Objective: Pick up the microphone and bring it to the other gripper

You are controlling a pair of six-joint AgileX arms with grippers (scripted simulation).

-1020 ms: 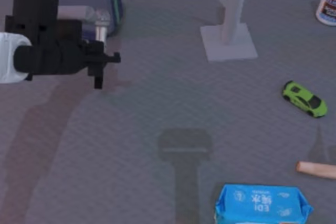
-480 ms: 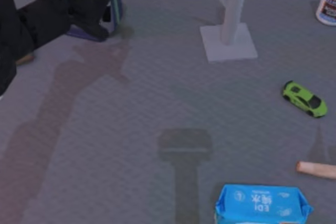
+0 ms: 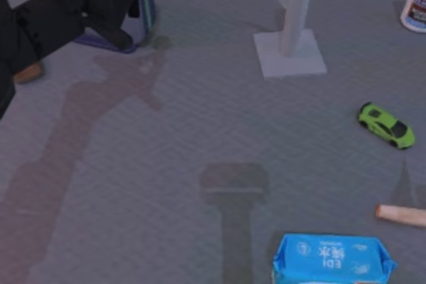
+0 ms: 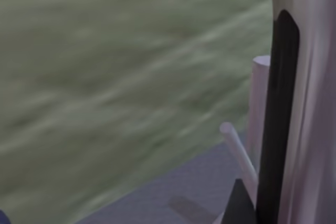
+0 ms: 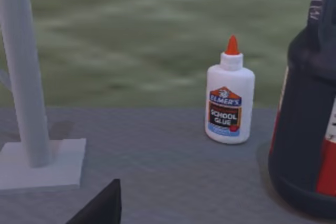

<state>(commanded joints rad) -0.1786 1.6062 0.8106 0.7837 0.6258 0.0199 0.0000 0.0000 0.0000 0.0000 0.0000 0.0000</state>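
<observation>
Hidden: the microphone is not made out for certain. The left wrist view shows a close silver column with a black stripe (image 4: 294, 108), cut off by the frame.
Microphone axis: cannot tell.
Left tool (image 3: 123, 8): far left of the bench (image 3: 200, 131), over a blue box (image 3: 149, 4) that it partly covers. Released or clenched: cannot tell.
Right tool (image 5: 100, 205): one dark tip showing. Grasp: cannot tell.
Count: one green toy car (image 3: 385, 124), one glue bottle (image 5: 229, 100), one blue packet (image 3: 333, 259), one tan stick (image 3: 399, 215), one white stand (image 3: 291, 48).

Top view looks down at a slant on the surface (image 3: 200, 131); both wrist views sit low, seemingly sharing the white stand (image 3: 291, 38).
</observation>
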